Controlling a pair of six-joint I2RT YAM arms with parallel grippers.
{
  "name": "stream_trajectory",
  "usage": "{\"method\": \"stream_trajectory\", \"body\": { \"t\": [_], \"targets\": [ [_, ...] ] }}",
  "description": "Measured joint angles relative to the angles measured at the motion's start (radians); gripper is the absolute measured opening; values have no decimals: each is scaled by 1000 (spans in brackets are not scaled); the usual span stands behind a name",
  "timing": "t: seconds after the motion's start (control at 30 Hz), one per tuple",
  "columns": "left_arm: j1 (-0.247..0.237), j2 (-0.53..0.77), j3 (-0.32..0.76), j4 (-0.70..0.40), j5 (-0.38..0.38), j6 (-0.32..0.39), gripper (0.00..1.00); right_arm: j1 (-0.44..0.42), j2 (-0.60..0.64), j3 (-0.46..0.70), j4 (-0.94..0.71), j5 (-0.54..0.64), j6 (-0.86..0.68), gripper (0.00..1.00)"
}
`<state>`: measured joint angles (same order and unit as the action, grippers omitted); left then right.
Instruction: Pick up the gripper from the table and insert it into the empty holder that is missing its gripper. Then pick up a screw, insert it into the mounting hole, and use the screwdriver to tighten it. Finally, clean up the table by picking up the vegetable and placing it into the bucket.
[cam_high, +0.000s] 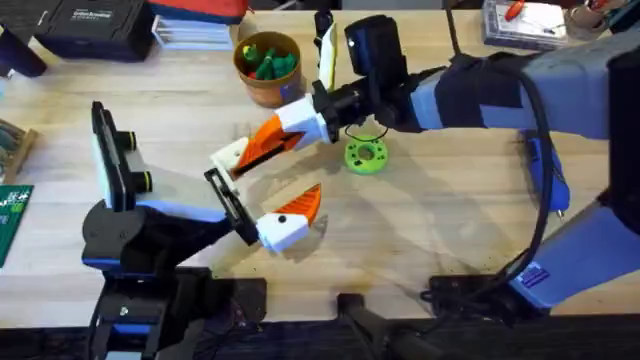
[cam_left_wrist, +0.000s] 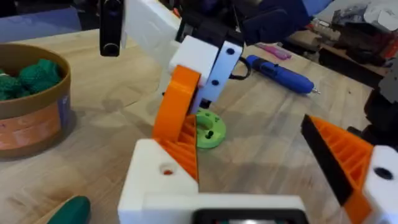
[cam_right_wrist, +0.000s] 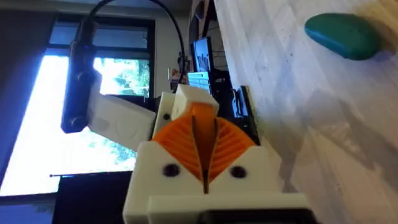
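The counter (cam_high: 450, 230) is crowded at its middle. The right arm reaches in from the right edge and the left arm from the near left corner, so the two meet there.

The right gripper (cam_high: 262, 145) has its jaws pressed together, orange pad against orange pad; I cannot tell whether anything thin sits between them. The left gripper (cam_left_wrist: 261, 174) has its jaws spread wide.

The bucket (cam_high: 265, 90) stands near the far edge and already holds green things. The screwdriver (cam_left_wrist: 280, 73) lies flat toward the right edge, untouched. The green disc (cam_high: 365, 157) sits just beside the right arm's wrist. The vegetable (cam_right_wrist: 342, 34) lies on bare wood, outside the bucket.

The gripper tip (cam_left_wrist: 180, 124) stands upright on the holder (cam_left_wrist: 155, 186), touching it, right where the right arm's jaws end.

By my reading the insertion is under way or just finished, though I cannot tell if the tip is fully seated. The holder's mounting hole shows orange and no screw head. So the screw, the tightening and the clean-up all seem left to do.

Room is tight at the centre, where the two arms nearly touch. The far edge is cluttered with boxes. The widest open wood lies toward the near right, under the right arm's cable.
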<state>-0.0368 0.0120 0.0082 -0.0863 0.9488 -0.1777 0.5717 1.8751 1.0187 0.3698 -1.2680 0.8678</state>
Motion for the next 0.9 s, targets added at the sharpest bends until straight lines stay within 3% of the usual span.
{"method": "stream_trajectory", "body": {
  "t": [0.73, 0.9],
  "targets": [
    [0, 2, 0, 1, -22, -18, 985, 11, 0, 6, 3, 40, 19, 12],
    [0, 2, 0, 1, -20, -17, 986, 10, 0, 6, 2, 37, 21, 134]
  ]
}}
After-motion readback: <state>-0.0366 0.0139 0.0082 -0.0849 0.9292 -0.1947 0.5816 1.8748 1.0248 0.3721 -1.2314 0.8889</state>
